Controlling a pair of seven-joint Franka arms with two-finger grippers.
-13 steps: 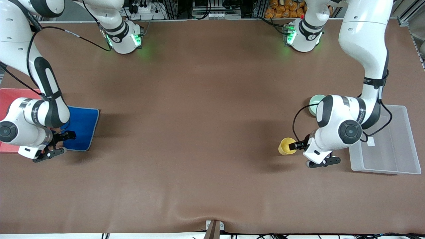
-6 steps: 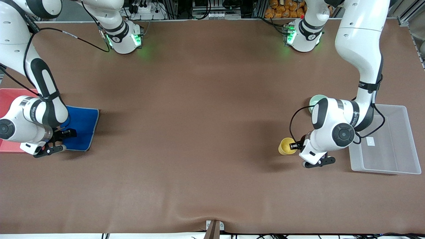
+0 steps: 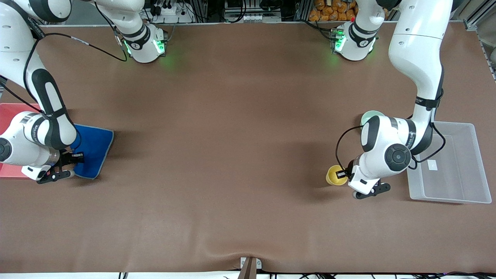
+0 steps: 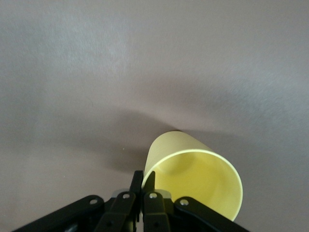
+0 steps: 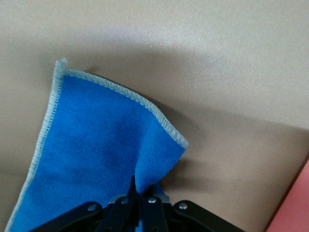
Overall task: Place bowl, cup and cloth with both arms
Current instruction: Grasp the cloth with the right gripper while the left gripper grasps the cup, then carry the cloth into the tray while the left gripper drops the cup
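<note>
The yellow cup stands near the left arm's end of the table, beside the clear bin. My left gripper is shut on its rim, one finger inside and one outside, as the left wrist view shows: cup, gripper. The mint-green bowl is farther from the camera, mostly hidden by the left arm. The blue cloth lies at the right arm's end. My right gripper is shut on a raised fold of it; the right wrist view shows the cloth and gripper.
A clear plastic bin stands at the left arm's end, beside the cup. A red tray lies at the right arm's end beside the cloth, partly under the right arm; its corner also shows in the right wrist view.
The right gripper has drawn the cloth slightly toward the right arm's end, bunching its edge. The left gripper and the cup have shifted a little nearer the camera.
</note>
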